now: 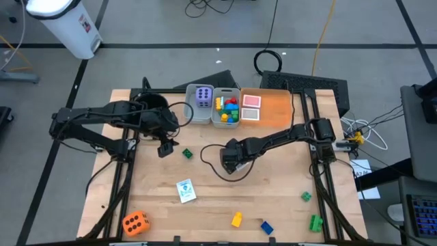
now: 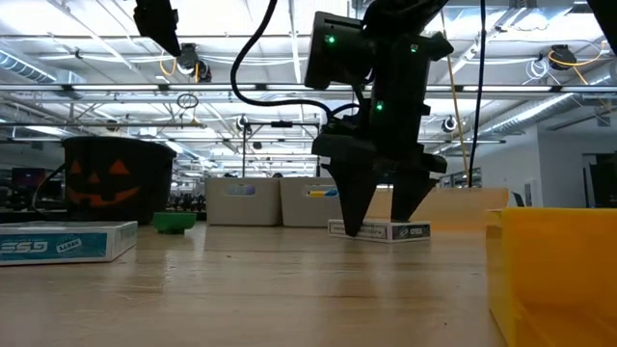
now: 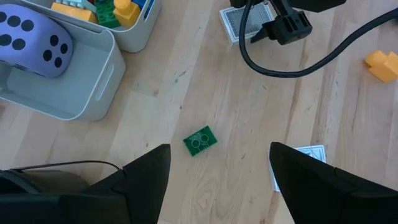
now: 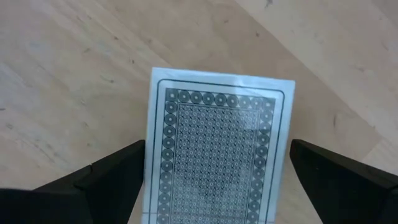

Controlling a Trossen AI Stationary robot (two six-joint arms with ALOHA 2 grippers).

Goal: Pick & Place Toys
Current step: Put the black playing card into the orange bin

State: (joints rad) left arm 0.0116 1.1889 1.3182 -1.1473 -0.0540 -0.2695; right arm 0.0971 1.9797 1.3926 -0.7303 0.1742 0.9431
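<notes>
You've a patterned card pack (image 4: 214,149) flat mid-table; green brick (image 3: 199,141) nearby — purple die (image 1: 203,96) binned.

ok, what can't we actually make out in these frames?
- Card pack under the right gripper: high view, gripper covers it; right wrist view, near end cut off.
- Card: picture too small, high view.
- Bricks in bin: piled, count unclear.

Purple die (image 1: 203,96) with dark dots at upper centre; orange die (image 1: 135,222) with dark dots lower left; card (image 4: 217,146) back, fine black-and-white lattice pattern
</notes>
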